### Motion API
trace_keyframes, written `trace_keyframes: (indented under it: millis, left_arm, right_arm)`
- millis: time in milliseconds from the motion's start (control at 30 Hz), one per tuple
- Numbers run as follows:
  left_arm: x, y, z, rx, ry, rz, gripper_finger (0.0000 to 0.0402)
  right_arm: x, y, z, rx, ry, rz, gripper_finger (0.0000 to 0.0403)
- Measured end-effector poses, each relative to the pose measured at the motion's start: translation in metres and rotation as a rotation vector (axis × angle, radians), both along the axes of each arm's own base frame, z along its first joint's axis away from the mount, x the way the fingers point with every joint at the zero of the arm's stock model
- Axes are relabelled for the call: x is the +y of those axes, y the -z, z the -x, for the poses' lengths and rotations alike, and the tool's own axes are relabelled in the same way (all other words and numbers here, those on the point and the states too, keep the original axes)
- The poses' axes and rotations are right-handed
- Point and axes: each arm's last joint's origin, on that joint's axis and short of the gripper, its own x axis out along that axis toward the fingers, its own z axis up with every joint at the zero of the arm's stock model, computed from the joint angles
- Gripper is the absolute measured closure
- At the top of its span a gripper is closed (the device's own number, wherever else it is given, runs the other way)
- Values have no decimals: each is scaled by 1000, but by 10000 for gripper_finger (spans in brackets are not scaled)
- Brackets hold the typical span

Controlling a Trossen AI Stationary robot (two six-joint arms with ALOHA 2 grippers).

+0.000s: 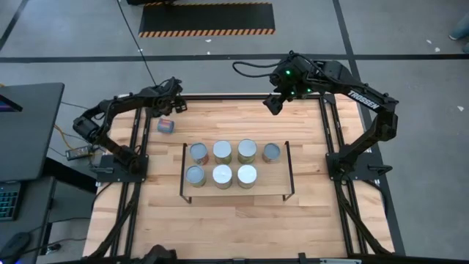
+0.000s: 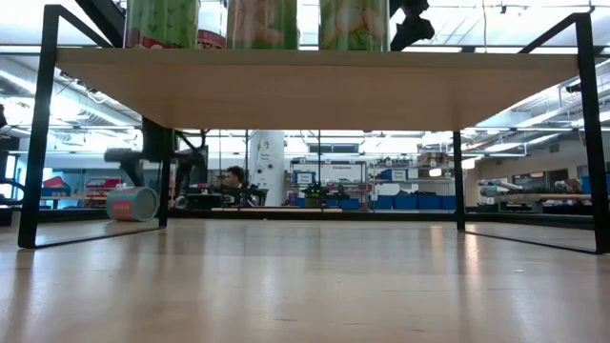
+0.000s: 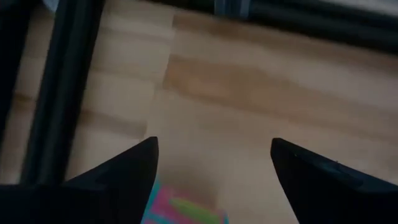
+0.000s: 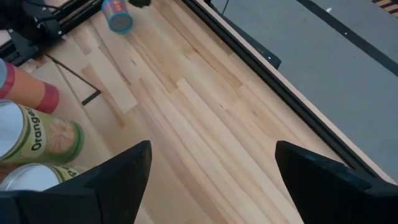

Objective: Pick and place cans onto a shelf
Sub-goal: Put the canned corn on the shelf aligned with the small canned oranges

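Seven cans stand upright on the shelf (image 1: 286, 170), four in its far row (image 1: 223, 152) and three in its near row (image 1: 222, 176). One more can (image 1: 166, 125), teal and pink, lies on its side on the table, left of the shelf near the far edge. My left gripper (image 1: 174, 108) hangs open just beyond this can and points steeply down. In the left wrist view the can (image 3: 183, 210) shows low between the open fingers, and the gripper (image 3: 214, 143) is clear of it. My right gripper (image 1: 272, 105) is open, high over the far edge.
Black frame rails (image 1: 322, 125) run along the table's edges. The shelf's thin black end frames (image 2: 38, 133) stand on the wood. In the low view the lying can (image 2: 132, 203) rests left of the shelf's leg. Bare wood (image 1: 234, 220) spreads in front of the shelf.
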Motion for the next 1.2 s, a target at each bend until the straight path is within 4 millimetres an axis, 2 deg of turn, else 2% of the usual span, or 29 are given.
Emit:
trace_keyframes:
  millis: [167,300,367,567,733,1033,1200]
  left_arm:
    - [-21,-26,13,9,98,81,84]
    - [-39,-38,23,15,163,184,83]
    - [-43,-38,25,37,169,216,83]
    - [-39,-32,20,19,175,228,83]
    - [-49,-28,21,41,182,350,83]
    - [-54,-27,22,56,165,393,83]
    - [-63,-12,27,63,162,460,83]
  right_arm:
    - [0,0,0,4,-10,7,53]
    - [0,0,0,9,-24,18,53]
    - [0,0,-1,6,-29,23,53]
    - [0,0,-1,5,-28,23,53]
    - [0,0,-1,4,-19,16,53]
    - [0,0,-1,3,-14,11,53]
    - [0,0,0,8,-13,8,53]
